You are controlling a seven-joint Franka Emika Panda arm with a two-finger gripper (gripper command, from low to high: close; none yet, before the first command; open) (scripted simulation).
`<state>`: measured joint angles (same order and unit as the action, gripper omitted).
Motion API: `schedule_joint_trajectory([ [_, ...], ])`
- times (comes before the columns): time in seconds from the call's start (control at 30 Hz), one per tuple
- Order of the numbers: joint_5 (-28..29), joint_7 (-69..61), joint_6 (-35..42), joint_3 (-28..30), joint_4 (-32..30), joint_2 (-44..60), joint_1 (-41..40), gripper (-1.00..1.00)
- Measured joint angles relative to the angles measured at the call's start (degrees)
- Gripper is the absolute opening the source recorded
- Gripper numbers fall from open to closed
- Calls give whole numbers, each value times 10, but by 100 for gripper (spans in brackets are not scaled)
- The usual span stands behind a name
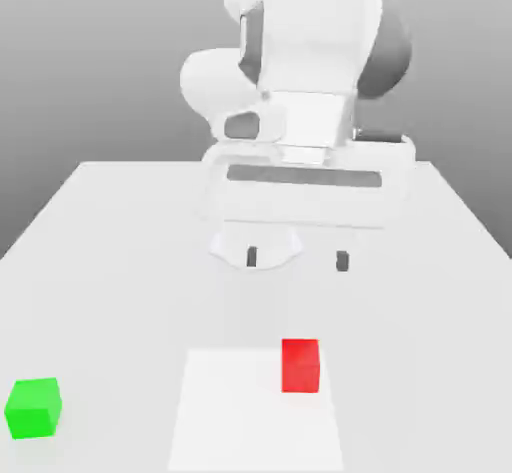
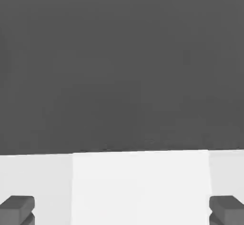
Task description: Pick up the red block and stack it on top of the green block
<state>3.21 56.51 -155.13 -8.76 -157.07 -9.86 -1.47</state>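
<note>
Green block is sitting nearest cam in ext. view, at 8 o'clock on table; red block is resting at 6 o'clock on a paler patch, well apart. Gripper is hanging above, behind red, fingers spread, holding nothing. Hand view: fingertips are standing wide over patch. Risk: off-centre descent could nudge red; poor alignment could topple the stack.
</note>
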Motion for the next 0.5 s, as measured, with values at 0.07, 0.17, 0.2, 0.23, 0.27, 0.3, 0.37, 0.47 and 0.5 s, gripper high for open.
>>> schedule_joint_trajectory([
  [0.07,-23,-5,-34,-5,-34,49,9,0],
  [0.17,-28,-1,-75,-5,-47,102,15,0],
  [0.2,-22,4,-88,-3,-46,118,15,0],
  [0.23,-14,10,-101,0,-44,133,16,0],
  [0.27,-5,17,-115,3,-42,149,17,0],
  [0.3,5,24,-128,10,-40,165,21,0],
  [0.37,25,38,-155,28,-36,197,34,0],
  [0.47,38,48,-178,46,-33,225,49,-100],
  [0.5,39,48,-178,46,-33,225,49,-100],
])
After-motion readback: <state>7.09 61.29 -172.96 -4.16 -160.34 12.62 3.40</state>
